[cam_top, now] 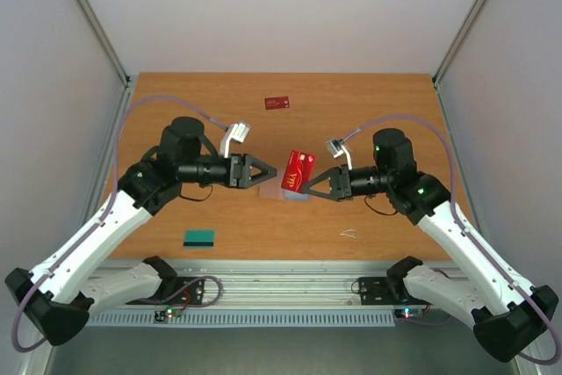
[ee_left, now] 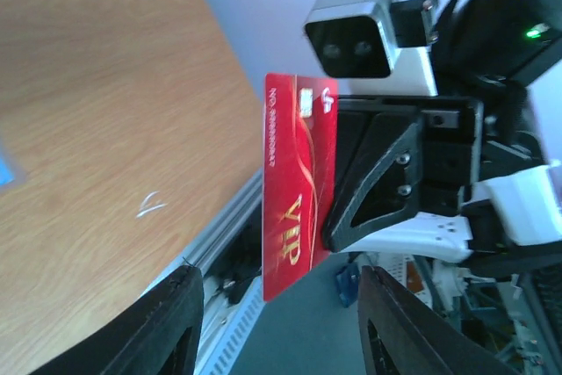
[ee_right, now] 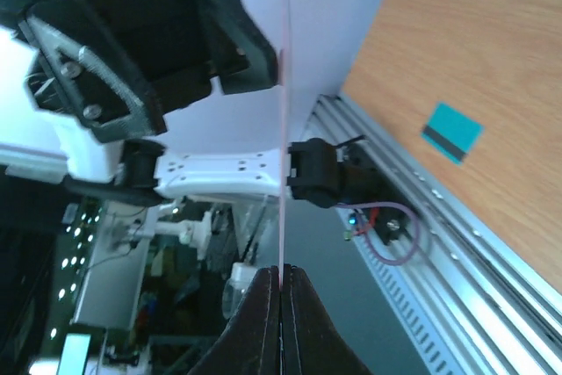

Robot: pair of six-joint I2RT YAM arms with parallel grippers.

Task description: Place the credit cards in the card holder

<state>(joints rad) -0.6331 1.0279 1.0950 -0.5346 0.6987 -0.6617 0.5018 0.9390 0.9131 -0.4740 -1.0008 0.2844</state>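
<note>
My right gripper (cam_top: 309, 184) is shut on a red credit card (cam_top: 299, 169) with gold VIP lettering and holds it upright above the middle of the table. In the right wrist view the card (ee_right: 283, 129) is edge-on between the closed fingertips (ee_right: 281, 283). My left gripper (cam_top: 269, 170) faces it from the left, open, its jaws wide and empty, with the card (ee_left: 299, 182) just ahead of them. A second red card (cam_top: 277, 102) lies at the far side. A teal card (cam_top: 199, 237) lies near the front left. A light blue piece, apparently the card holder (cam_top: 295, 198), lies under the held card.
A tiny white scrap (cam_top: 349, 234) lies on the wood at the front right. The aluminium rail (cam_top: 281, 274) runs along the table's near edge. Grey walls enclose the left and right sides.
</note>
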